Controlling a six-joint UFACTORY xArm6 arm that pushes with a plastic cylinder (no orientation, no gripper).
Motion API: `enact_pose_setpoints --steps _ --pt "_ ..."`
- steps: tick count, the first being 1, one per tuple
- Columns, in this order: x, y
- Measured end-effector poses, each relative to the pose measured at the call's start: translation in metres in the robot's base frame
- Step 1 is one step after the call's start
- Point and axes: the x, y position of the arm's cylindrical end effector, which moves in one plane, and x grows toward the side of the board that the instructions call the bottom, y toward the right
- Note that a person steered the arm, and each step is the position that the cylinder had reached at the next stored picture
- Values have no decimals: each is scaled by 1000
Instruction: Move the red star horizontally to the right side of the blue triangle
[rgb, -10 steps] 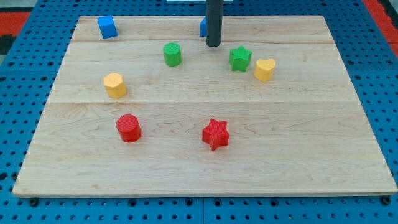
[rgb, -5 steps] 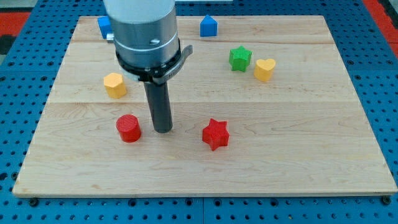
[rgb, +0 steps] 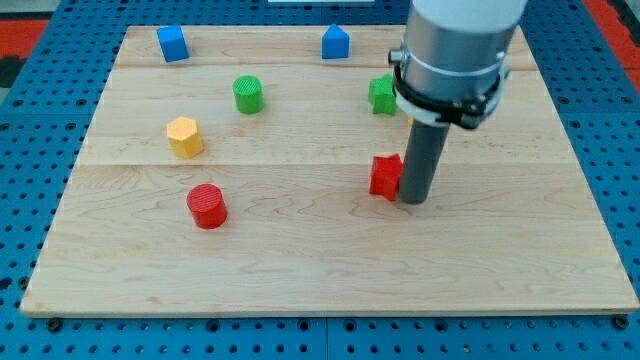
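Red star (rgb: 385, 176) sits mid-board, touching my tip (rgb: 414, 200) on its right; no hand fitted, just the bare rod. Blue triangle (rgb: 335, 42) well apart, by top edge. Pale wood board (rgb: 300, 270) w/ seams, on blue pegboard (rgb: 20, 120).

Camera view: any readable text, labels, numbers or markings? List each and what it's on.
None. No word, number, brand or sign shows anywhere in this view.
The wooden board is bare wood grain.
The blocks, including the red star and the blue triangle, have plain faces.
The arm's grey housing and dark rod carry no visible marking; my tip rests at the red star's right edge.
The blue pegboard shows only holes.
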Motion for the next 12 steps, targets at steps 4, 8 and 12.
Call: enact_pose_setpoints --steps 4,8,12 --pt "-51 -109" --pt "-50 7" --pt "-134 87"
